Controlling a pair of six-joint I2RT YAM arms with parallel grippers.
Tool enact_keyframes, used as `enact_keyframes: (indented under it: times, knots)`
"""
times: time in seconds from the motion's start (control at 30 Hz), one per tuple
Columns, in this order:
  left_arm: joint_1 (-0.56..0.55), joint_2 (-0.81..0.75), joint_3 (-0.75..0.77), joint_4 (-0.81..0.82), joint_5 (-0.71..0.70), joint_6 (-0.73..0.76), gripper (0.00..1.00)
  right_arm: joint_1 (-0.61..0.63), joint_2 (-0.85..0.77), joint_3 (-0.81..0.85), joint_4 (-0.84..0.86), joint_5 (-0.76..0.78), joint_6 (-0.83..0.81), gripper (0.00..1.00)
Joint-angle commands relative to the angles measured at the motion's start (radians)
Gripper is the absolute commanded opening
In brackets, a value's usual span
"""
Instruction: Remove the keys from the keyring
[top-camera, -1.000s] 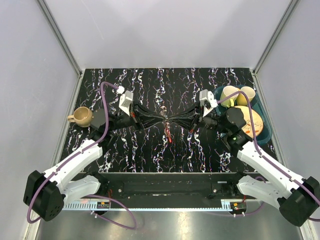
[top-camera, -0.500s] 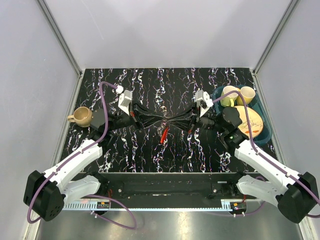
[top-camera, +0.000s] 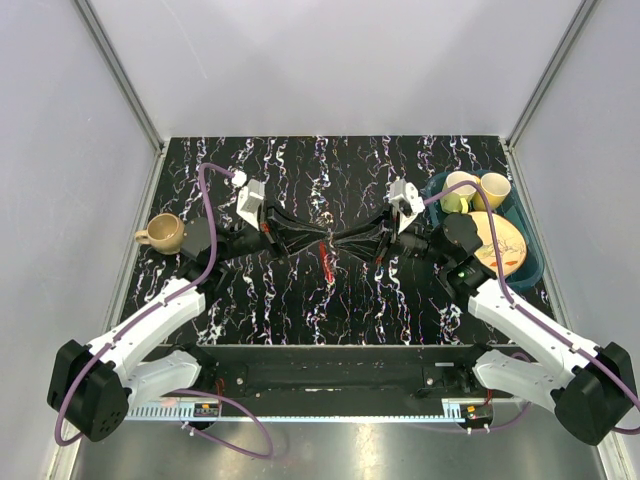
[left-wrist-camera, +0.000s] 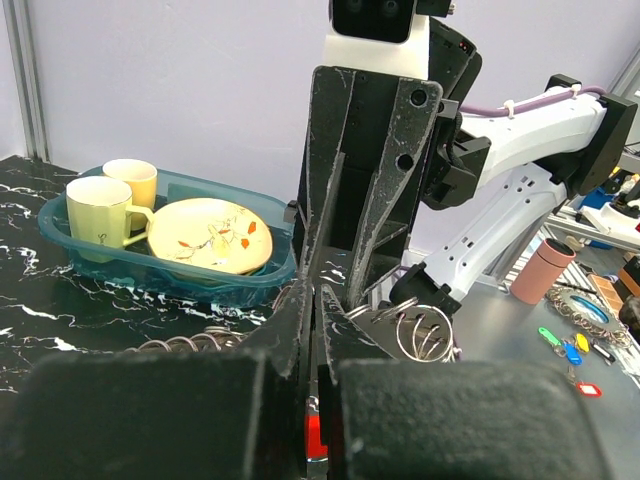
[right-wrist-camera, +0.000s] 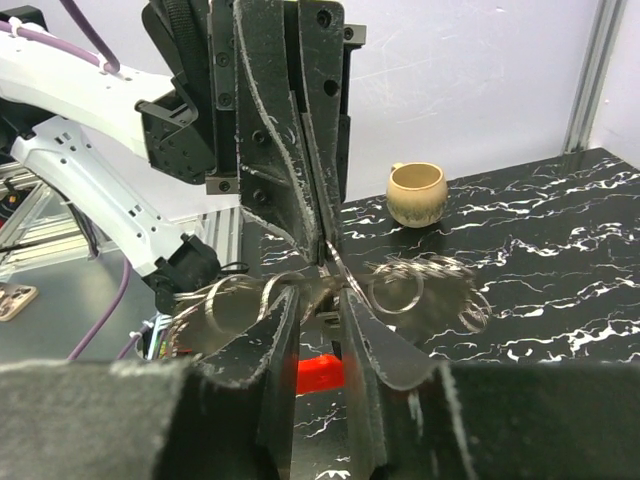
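Both grippers meet tip to tip above the middle of the table. My left gripper (top-camera: 322, 240) comes from the left, and its jaws are pressed on a thin metal piece of the keys bunch. The bright red piece (top-camera: 324, 262) hangs just below the tips and shows between the left fingers (left-wrist-camera: 314, 435). My right gripper (top-camera: 346, 243) comes from the right, jaws narrowly apart and not closed on the keyring. The red piece (right-wrist-camera: 320, 372) hangs under it. Thin silver rings (right-wrist-camera: 400, 290) fan out on both sides of the tips, blurred. They also show in the left wrist view (left-wrist-camera: 420, 330).
A tan mug (top-camera: 163, 233) stands at the table's left edge. A teal basket (top-camera: 533, 268) at the right holds two pale mugs (top-camera: 460, 190) and a plate (top-camera: 500, 243). Grey walls enclose the table on three sides.
The right gripper has opened slightly. The red piece has swung left and risen closer under the tips.
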Motion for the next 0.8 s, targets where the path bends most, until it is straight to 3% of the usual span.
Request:
enact_keyframes:
  times: [0.0,0.23,0.7,0.77]
  knots:
    - [-0.005,-0.002,0.007,0.067,-0.001,0.006,0.00,0.005,-0.019,0.002,0.043,0.068,-0.027,0.29]
    - [-0.005,-0.007,0.010,0.078,0.016,-0.001,0.00,0.006,-0.024,-0.001,0.042,0.094,-0.061,0.27]
    - [-0.005,0.011,0.016,0.122,0.005,-0.020,0.00,0.005,0.032,-0.007,0.137,-0.027,0.009,0.24]
    - [-0.005,0.016,0.014,0.128,0.007,-0.024,0.00,0.006,0.032,-0.006,0.135,-0.022,-0.004,0.11]
